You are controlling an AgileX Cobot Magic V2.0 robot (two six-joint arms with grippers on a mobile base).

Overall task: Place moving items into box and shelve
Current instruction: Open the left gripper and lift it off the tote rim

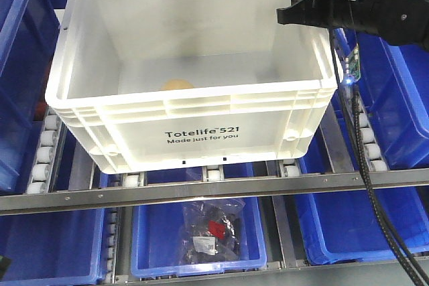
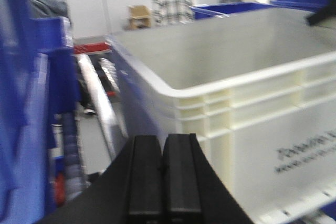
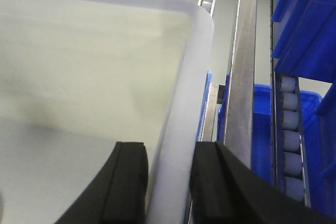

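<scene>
From the front view, the white box (image 1: 194, 65) sits on a roller shelf (image 1: 214, 184), its printed long wall facing the camera and stopping just behind the shelf's front rail. Inside, one pale yellow-orange lump (image 1: 177, 85) lies on the floor against the front wall, a little left of middle; no second lump can be made out here. The right gripper (image 1: 285, 15) reaches in from the upper right to the box's right rim near the back corner, though this view does not show how its jaws stand. Blue bins (image 1: 198, 239) flank the box and fill the level below; the middle lower one holds a clear bag of dark parts with something red. The left arm is mostly out of this view. The left wrist view supplies it: the left gripper (image 2: 163, 174) has its two black fingers pressed together with nothing between them, held outside the box (image 2: 252, 103) near its front left corner, apart from the wall. People stand in the blurred background, and the lump is hidden by the wall. The right wrist view settles what the front could not: the right gripper (image 3: 169, 182) straddles the box rim (image 3: 181, 129), one finger inside and one outside, both touching the rim. Rollers (image 3: 291, 129) and a blue bin lie beyond the rail.
</scene>
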